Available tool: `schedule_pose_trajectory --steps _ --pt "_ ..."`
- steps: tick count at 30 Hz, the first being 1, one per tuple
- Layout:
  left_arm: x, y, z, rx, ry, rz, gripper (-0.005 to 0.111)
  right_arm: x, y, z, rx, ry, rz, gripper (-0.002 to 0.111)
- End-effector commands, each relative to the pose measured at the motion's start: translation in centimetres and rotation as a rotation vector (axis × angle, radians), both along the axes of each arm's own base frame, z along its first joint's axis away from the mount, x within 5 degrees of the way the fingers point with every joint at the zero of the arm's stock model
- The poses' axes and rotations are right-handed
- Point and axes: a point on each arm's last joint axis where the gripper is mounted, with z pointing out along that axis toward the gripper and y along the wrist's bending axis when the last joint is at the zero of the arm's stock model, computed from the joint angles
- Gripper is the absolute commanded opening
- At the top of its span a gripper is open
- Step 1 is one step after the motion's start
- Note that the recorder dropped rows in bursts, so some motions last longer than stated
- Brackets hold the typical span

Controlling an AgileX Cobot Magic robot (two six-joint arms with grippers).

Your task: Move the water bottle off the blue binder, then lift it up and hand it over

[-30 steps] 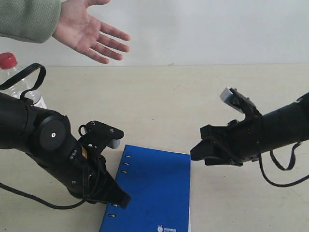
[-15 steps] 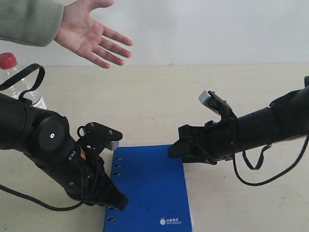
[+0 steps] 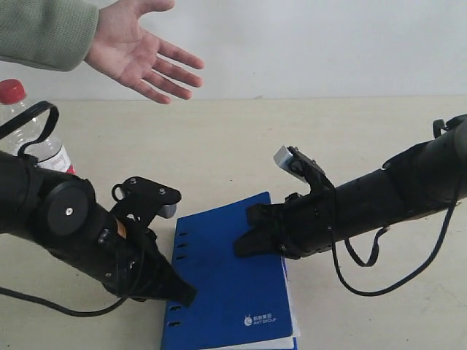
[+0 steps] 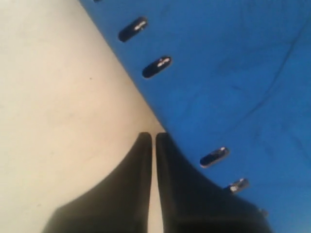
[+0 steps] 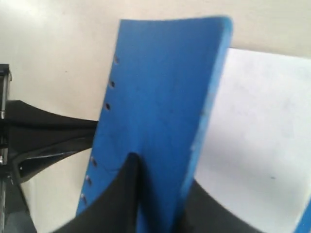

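blue binder (image 3: 219, 292) lies flat on the near middle of the beige table (image 3: 241, 146), holed edge to the left, small white logo (image 3: 255, 319) near its near right corner. the far right part of the cover is raised off the white pages (image 5: 257, 131); a sliver of page shows along the right edge in the exterior view.

left gripper (image 3: 184, 295) is low at the near left, its tip right at the binder's holed edge. jaws are pressed together with only a thin slit between them and nothing in it. in the left wrist view the tips (image 4: 153, 145) sit on the line where table meets blue cover (image 4: 233, 73), with oval holes (image 4: 156, 67) on either side of them.

right gripper (image 3: 244, 244) reaches in from the right, across the binder's far half. jaws are narrow and pinch the cover. the right wrist view shows one finger (image 5: 129, 179) on top of the blue cover (image 5: 155, 97) and the other under it, on the page side.

water bottle (image 3: 29, 135) stands upright on the table at the far left, behind the left arm, well apart from the binder. red cap (image 3: 11, 90) is on. a black cable loop crosses in front of it.

farthest back, at the upper left, a person's open hand (image 3: 135, 44) in a green sleeve (image 3: 44, 29) is held palm up above the table, fingers spread, nothing in it.
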Motion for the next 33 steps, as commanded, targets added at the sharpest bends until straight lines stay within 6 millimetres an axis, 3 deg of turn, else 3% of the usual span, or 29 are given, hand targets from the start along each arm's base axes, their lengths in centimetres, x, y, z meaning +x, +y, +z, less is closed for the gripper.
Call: schedule_pose_trajectory --steps 1,3,7,9,16,18,24,29,33 --pt "-0.5 1.3 2.3 -0.100 -0.155 0.070 0.005 0.4 -0.7 -0.4 -0.070 -0.088 0.030 0.000" --pt "-0.7 2.4 3.0 -0.124 -0.185 0.119 0.016 0.4 -0.5 -0.1 -0.047 -0.129 0.061 0.000" --pt "-1.2 4.5 3.5 -0.145 -0.218 0.200 0.060 0.4 -0.2 0.8 0.005 -0.171 0.083 0.000" --pt "-1.5 5.2 3.0 -0.150 -0.225 0.247 0.071 0.4 -0.2 2.3 0.017 -0.218 0.083 0.000" --pt "-1.6 5.0 3.0 -0.203 -0.248 0.319 0.065 -0.4 -0.3 8.0 0.097 -0.376 0.096 0.000" --pt "-2.1 3.2 3.5 -0.250 -0.288 0.263 0.058 -0.6 -0.4 9.2 0.095 -0.415 0.092 0.000" --pt "-2.9 2.0 4.6 -0.406 -0.302 0.276 0.034 -0.4 -0.6 9.1 0.069 -0.419 0.073 0.000" --pt "-4.3 3.1 7.6 -0.476 -0.343 0.288 0.033 -0.2 -0.9 9.5 0.038 -0.446 0.042 0.000" --pt "-5.6 4.3 7.3 -0.345 -0.236 0.296 0.033 -0.4 -1.0 8.4 -0.014 -0.355 0.045 0.000"
